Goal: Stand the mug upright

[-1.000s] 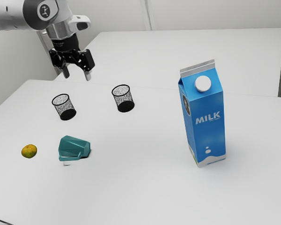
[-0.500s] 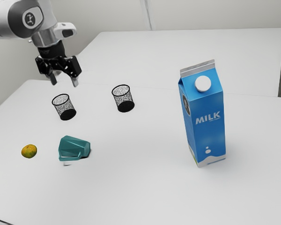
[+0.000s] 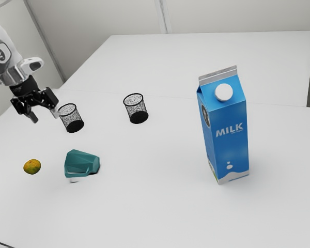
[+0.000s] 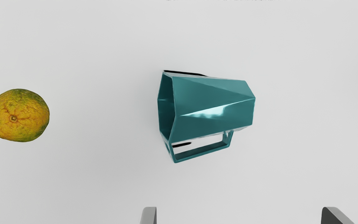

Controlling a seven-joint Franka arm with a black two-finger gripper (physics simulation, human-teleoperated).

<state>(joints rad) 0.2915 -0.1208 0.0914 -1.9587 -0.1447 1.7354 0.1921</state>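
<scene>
Teal and shiny, the mug [image 4: 213,93] lies on its side near the fruit [image 4: 19,115], its mouth facing that fruit. My claw [image 3: 45,117] is up higher than the fruit, spread wide open. The milk box [image 3: 227,147] stands well away from the fruit.

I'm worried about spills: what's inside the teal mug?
Through the mouth of the faceted teal mug, which lies on its side, bare inner wall can be seen. The space toward the base is covered by the mug's own wall; I can't tell what it holds.
</scene>
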